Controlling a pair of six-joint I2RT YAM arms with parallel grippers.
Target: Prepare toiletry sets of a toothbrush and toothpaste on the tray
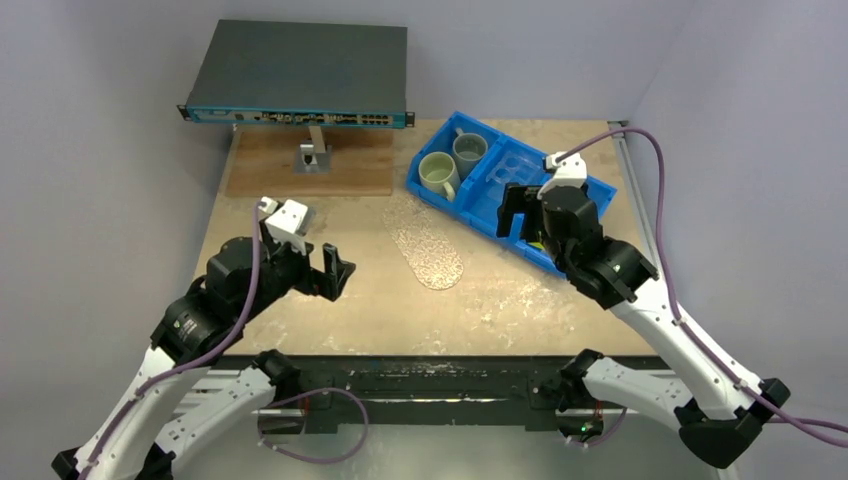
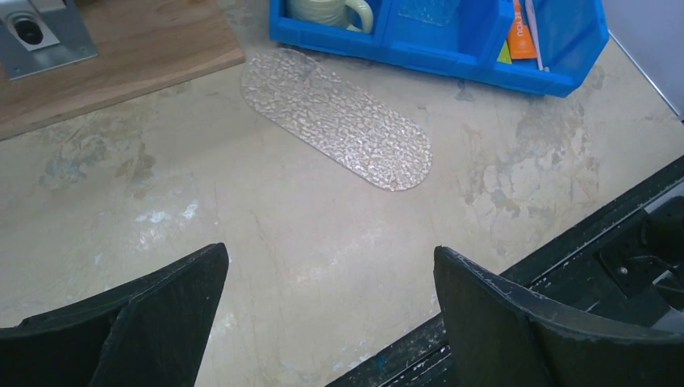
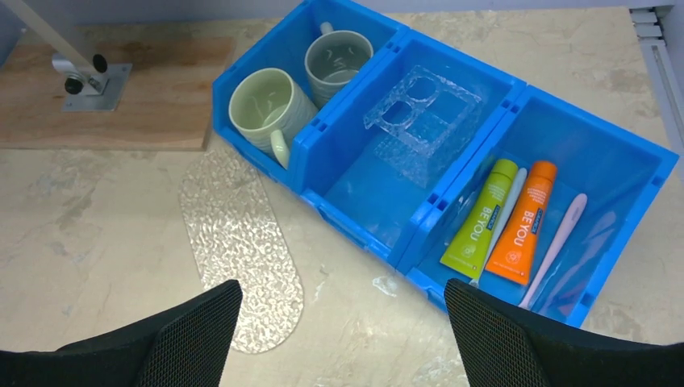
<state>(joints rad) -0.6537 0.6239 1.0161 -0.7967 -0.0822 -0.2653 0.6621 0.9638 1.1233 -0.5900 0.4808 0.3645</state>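
The tray [image 1: 427,245] lies bare on the table's middle; it also shows in the left wrist view [image 2: 339,121] and the right wrist view [image 3: 242,242]. A green tube [image 3: 481,218], an orange tube [image 3: 526,222] and two pale toothbrushes [image 3: 556,246] lie in the right compartment of the blue bin [image 3: 355,218]. My right gripper [image 1: 518,212] hovers open and empty over that end of the bin, its gap [image 3: 343,294] over the table by the bin's near wall. My left gripper [image 1: 340,268] is open and empty, left of the tray, above bare table [image 2: 331,266].
The bin's left compartment holds a pale-green mug [image 3: 262,105] and a grey mug [image 3: 339,55]; the middle one holds a clear holder [image 3: 419,113]. A wooden board [image 1: 310,165] with a metal bracket and a network switch [image 1: 300,70] stand at the back left.
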